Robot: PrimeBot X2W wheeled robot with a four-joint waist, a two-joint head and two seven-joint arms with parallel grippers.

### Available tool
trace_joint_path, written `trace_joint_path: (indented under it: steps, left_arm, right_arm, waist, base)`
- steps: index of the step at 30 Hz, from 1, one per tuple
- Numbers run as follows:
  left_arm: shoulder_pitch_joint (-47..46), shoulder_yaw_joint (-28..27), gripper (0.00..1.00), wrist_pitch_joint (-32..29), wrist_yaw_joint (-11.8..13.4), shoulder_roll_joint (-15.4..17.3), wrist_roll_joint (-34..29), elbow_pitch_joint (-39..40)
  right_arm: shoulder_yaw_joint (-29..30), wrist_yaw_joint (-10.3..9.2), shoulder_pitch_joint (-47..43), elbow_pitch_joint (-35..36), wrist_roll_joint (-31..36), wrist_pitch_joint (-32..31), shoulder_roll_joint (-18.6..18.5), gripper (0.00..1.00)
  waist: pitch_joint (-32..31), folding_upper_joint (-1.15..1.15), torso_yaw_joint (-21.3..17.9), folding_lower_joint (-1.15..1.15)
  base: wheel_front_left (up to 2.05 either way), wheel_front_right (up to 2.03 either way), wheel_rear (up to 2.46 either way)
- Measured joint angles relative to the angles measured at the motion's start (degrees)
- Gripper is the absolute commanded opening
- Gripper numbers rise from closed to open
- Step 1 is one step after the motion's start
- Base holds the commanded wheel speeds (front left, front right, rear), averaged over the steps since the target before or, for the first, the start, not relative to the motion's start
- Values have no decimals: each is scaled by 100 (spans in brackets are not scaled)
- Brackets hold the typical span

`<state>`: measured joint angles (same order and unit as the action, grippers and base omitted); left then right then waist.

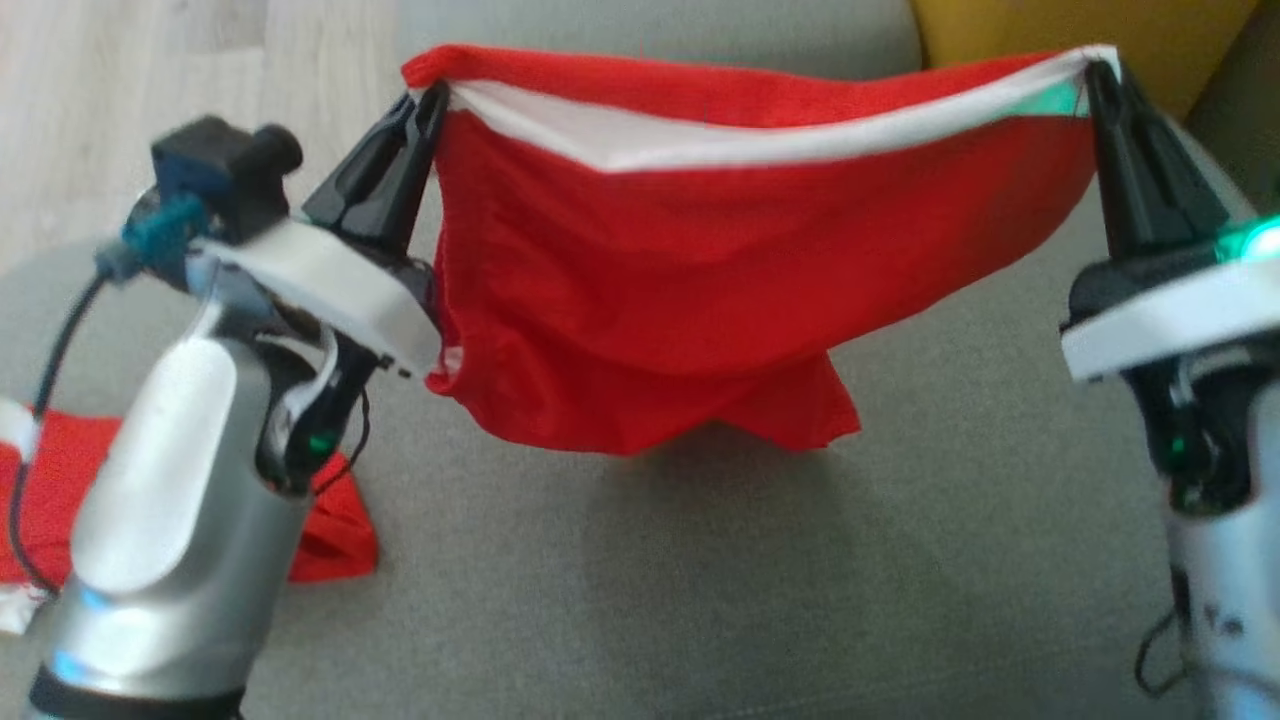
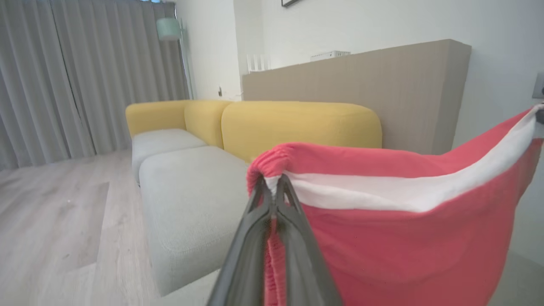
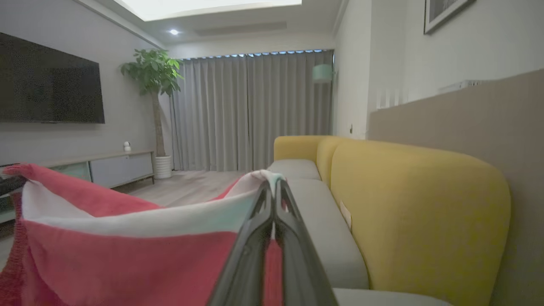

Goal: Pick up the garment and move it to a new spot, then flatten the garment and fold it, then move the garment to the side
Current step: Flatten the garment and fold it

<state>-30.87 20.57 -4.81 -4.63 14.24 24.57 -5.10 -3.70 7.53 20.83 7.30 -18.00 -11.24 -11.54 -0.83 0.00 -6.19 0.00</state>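
Head view: garment [image 1: 740, 300] is hanging stretched left to right between the two jaws, each clamping shut on one waistband corner, long axis running crosswise above the grey cushion [image 1: 900, 580], hem sagging toward it.

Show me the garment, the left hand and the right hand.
garment [image 1: 700, 300], head view, middle of the red front.
left hand [image 1: 434, 96], head view, between its fingertips.
right hand [image 1: 1098, 72], head view, between its fingertips.

right hand [image 3: 272, 188] clamped — red garment [image 3: 127, 263], yellow sofa [image 3: 416, 212]
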Motion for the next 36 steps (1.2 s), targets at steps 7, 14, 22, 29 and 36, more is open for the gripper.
trace_joint_path:
  steps: [7, 14, 22, 29, 36]
  left_arm:
    - [-2110, 101, 0, -376, -207, 175, 79, -1211]
    - [-4429, -88, 0, 793, -220, 105, -283, -2861]
    - [-4864, -29, 0, 1860, -245, -378, -336, -4074]
    - [-3424, 461, 0, 1930, -252, -558, -224, -4278]
    - [-1587, 1227, 0, 1936, -288, -438, -220, -3573]
  right_arm:
    - [-171, 0, 2511, -1774, 32, 159, -130, 0]
    - [42, 1, 5239, -3899, 565, 1658, 27, 0]
    - [211, 2, 5731, -5649, 858, 2493, 255, 0]
    - [-595, 1, 4659, -6478, 409, 2346, 252, 0]
    - [-2046, 1, 3436, -6103, -842, 1276, -343, 0]
  waist:
    - [1005, 0, -90, 0]
    - [2012, 0, -257, 2]
    - [2449, 0, -327, 2]
    - [2317, 0, -204, 0]
    - [1959, 0, -113, 0]
  base:
    - [0, 0, 0]
    - [0, 0, 0]
    - [0, 0, 0]
    - [0, 0, 0]
    - [0, 0, 0]
